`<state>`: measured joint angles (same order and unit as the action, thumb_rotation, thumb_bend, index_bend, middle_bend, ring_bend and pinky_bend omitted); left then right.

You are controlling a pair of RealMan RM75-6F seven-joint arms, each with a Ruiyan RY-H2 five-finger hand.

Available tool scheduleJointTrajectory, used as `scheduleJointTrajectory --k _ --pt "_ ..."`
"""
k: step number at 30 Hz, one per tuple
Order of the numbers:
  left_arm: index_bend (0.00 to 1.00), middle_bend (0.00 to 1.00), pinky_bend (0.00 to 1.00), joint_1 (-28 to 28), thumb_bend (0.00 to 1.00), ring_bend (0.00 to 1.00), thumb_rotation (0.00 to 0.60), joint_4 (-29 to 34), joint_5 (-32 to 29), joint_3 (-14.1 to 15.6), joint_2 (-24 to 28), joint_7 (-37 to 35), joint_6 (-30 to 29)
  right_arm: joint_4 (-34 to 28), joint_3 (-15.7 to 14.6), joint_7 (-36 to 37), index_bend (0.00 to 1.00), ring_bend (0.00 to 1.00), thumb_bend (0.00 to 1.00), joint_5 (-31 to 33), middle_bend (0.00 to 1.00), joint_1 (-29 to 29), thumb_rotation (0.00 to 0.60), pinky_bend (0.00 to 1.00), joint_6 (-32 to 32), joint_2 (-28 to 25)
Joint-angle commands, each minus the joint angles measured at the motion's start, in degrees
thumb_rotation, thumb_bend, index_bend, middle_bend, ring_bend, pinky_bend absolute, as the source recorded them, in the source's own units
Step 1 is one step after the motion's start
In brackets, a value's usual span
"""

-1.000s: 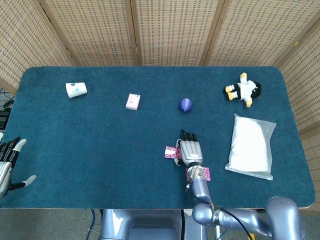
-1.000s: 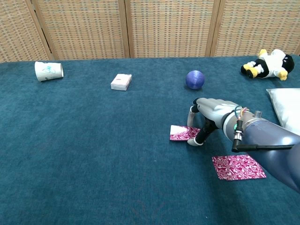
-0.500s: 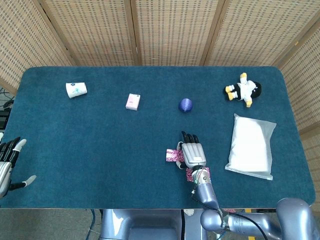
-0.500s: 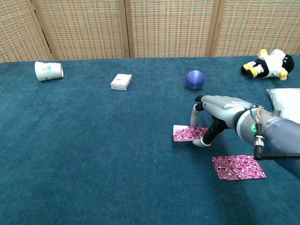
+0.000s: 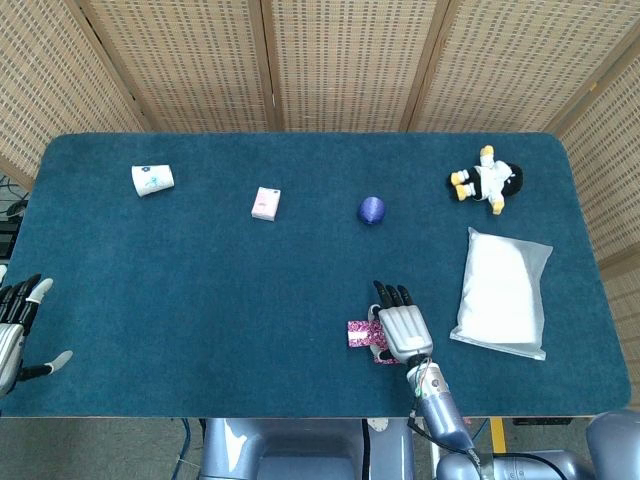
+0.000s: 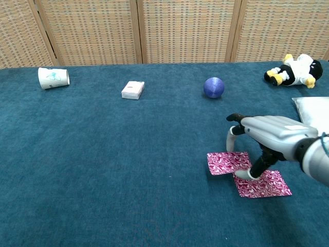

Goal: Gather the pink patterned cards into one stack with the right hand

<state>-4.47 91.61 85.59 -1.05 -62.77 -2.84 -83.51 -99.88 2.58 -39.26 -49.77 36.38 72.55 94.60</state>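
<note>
Dragged rightward since a second ago, now overlapping: upper pink card [image 6: 226, 162] held with its corner just above lower pink card [image 6: 263, 184] near the front edge of the blue worktop [image 6: 103, 170]. Arching over both, fingertips gripping the upper card: right hand [image 6: 267, 139]. Lying tipped on its side far back left, contents unseeable: paper cup [image 6: 53, 77]. Sitting beyond: small pink box [image 6: 133, 89], purple ball [image 6: 214, 87], plush toy [image 6: 296, 70], white pouch [image 5: 503, 290]. Hovering at the left edge, fingers spread wide, holding nothing: left hand [image 5: 16, 325].
</note>
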Motion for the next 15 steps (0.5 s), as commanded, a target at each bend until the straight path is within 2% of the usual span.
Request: scheduleJointTrajectory --k 1,5,15 --pt "0.0 0.0 0.0 0.0 0.0 0.0 0.6 0.0 0.0 0.0 0.0 0.1 0.0 0.0 -2.4 2.2 0.58 0.0 0.31 -3.1 0.0 -2.0 0.6 0.03 0.3 -1.6" --pt "0.0 0.0 0.0 0.1 0.0 0.0 0.6 0.0 0.0 0.0 -0.1 0.2 -0.1 1.2 -3.6 4.4 0.58 0.0 0.31 -5.8 0.0 -3.8 0.6 0.03 0.5 -2.7" --pt "0.0 0.0 0.0 0.1 0.0 0.0 0.6 0.2 -0.2 -0.1 -0.2 0.7 -0.3 2.8 -3.3 6.4 0.58 0.0 0.31 -8.1 0.0 -5.6 0.6 0.03 -0.8 -4.1"
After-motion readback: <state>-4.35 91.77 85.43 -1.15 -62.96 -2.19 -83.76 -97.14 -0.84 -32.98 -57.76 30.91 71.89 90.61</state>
